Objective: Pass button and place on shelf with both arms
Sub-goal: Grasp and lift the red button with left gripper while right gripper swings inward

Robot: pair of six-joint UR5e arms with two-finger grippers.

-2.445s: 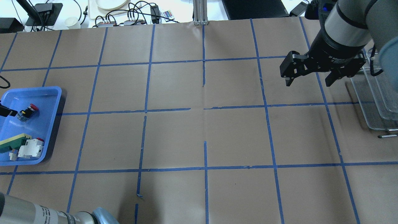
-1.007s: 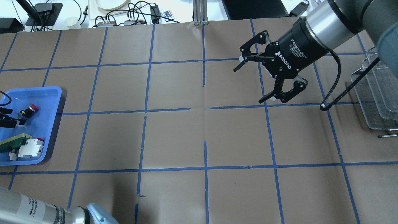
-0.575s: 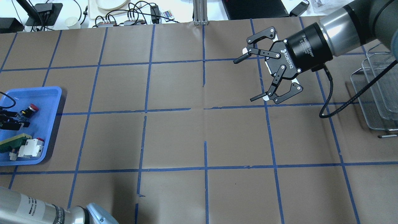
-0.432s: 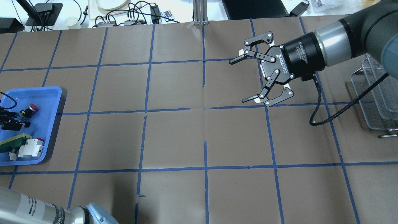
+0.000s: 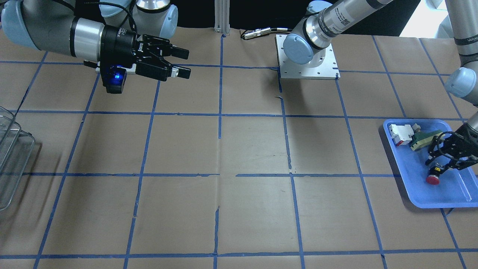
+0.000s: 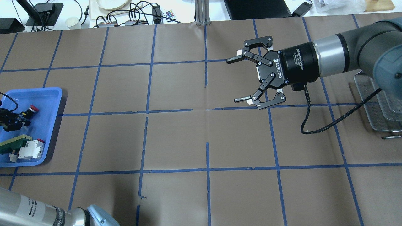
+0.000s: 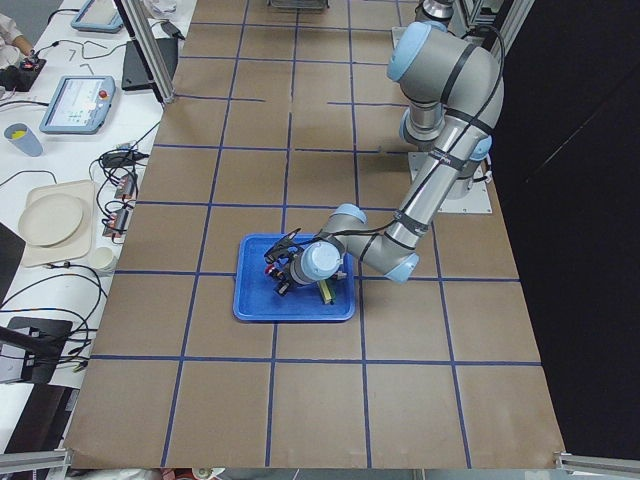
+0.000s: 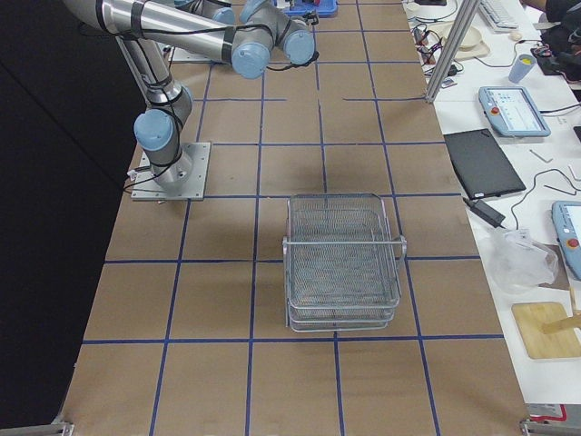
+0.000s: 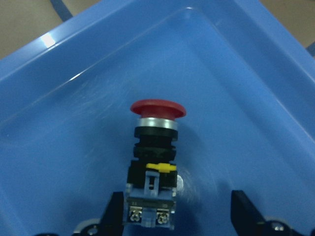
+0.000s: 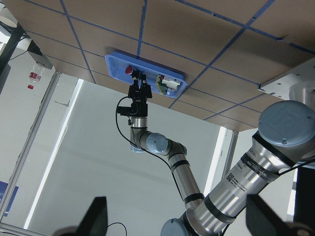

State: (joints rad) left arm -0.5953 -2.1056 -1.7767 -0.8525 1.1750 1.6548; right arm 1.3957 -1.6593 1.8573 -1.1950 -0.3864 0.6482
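The right claw [image 6: 231,80] has swung away from the shelf [image 8: 343,254] out over mid-bench [image 6: 176,141], turned sideways, fingers wide apart, waiting. In the blue tray [image 6: 47,94], the left claw [image 9: 179,211] has dropped astride the button [image 9: 156,147], fingers spread and not yet pinching. The grab looks imminent.

Robo lab: grid-taped tbl [image 6: 176,141], teach pendants [image 8: 513,112], cables [image 6: 138,14].

button [image 9: 153,162] in tray [image 6: 47,94] at my left, between the fingers of my left gripper [image 9: 178,209] | shelf [image 8: 343,263] at my far right | right gripper [image 6: 231,80] above table [image 6: 176,141], between centre and shelf
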